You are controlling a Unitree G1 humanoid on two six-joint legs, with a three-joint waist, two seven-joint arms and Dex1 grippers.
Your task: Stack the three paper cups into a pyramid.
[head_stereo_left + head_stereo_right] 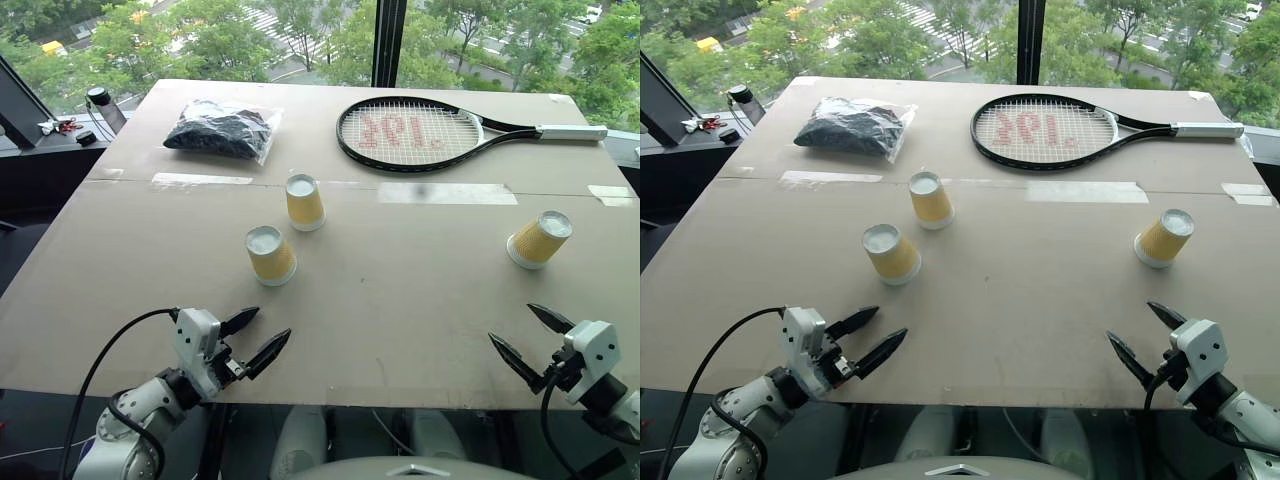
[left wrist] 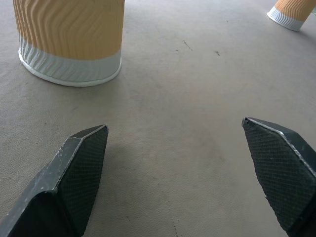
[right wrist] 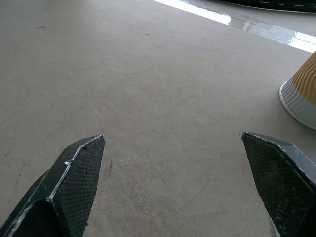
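Note:
Three yellow-orange paper cups stand upside down and apart on the cardboard-covered table (image 1: 400, 300). One cup (image 1: 270, 254) is left of centre, a second cup (image 1: 304, 202) just behind it, and a third cup (image 1: 540, 239) far to the right. My left gripper (image 1: 255, 337) hovers open at the near edge, a little in front of the nearest cup (image 2: 69, 42). At the near right edge my right gripper (image 1: 533, 340) is open too, in front of the right cup (image 3: 302, 96). Neither gripper holds anything.
A tennis racket (image 1: 420, 132) lies at the back of the table. A clear bag of dark items (image 1: 222, 130) sits at the back left. Strips of tape (image 1: 448, 192) cross the cardboard. A dark bottle (image 1: 104, 106) and small items rest off the far left corner.

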